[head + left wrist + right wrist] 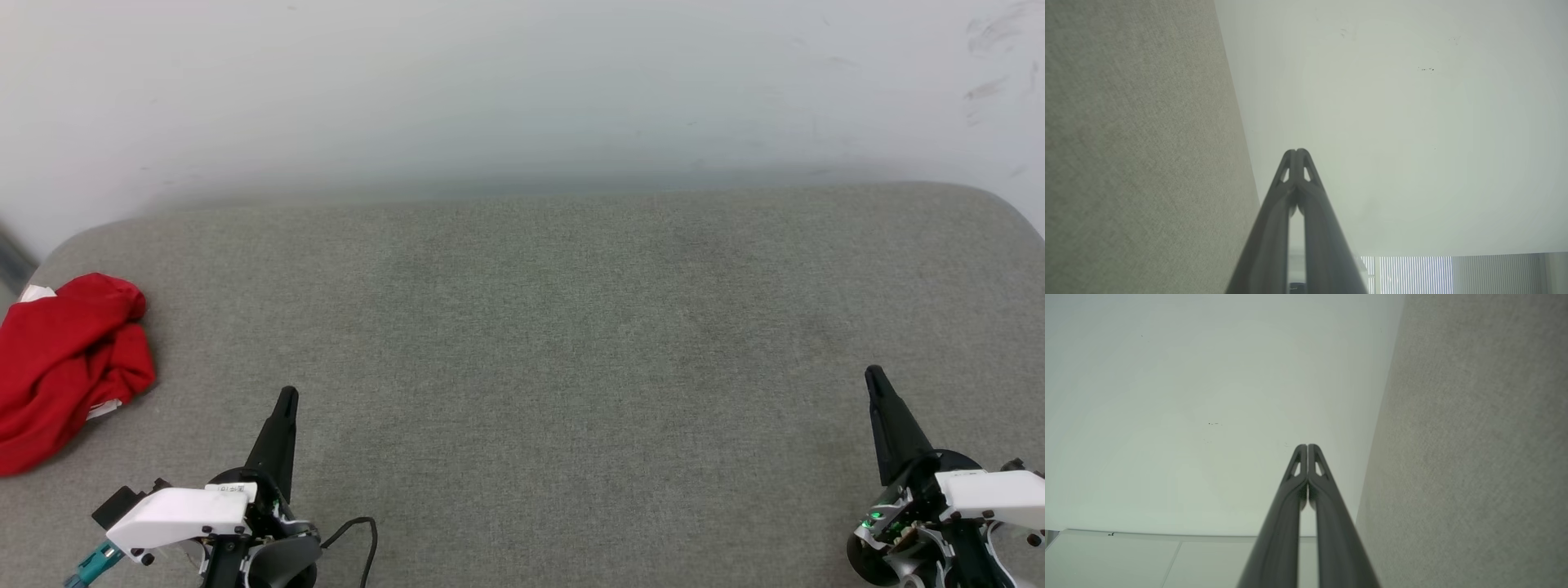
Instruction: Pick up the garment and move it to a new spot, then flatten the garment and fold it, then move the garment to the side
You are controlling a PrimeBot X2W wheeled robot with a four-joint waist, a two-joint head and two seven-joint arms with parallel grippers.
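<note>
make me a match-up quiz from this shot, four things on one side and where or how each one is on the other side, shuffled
Things
1. garment
2. left gripper
3. right gripper
4. cushioned surface

Places or states
A. lower right of the head view, fingers shut, holding nothing
B. grey fabric, spread wide below the pale wall
C. crumpled in a red heap at the left edge
D. lower left of the head view, fingers shut, holding nothing

Pairs: 1-C, 2-D, 3-A, 4-B

surface: grey fabric bed (571, 343) | on it: crumpled red garment (65, 367)
</note>
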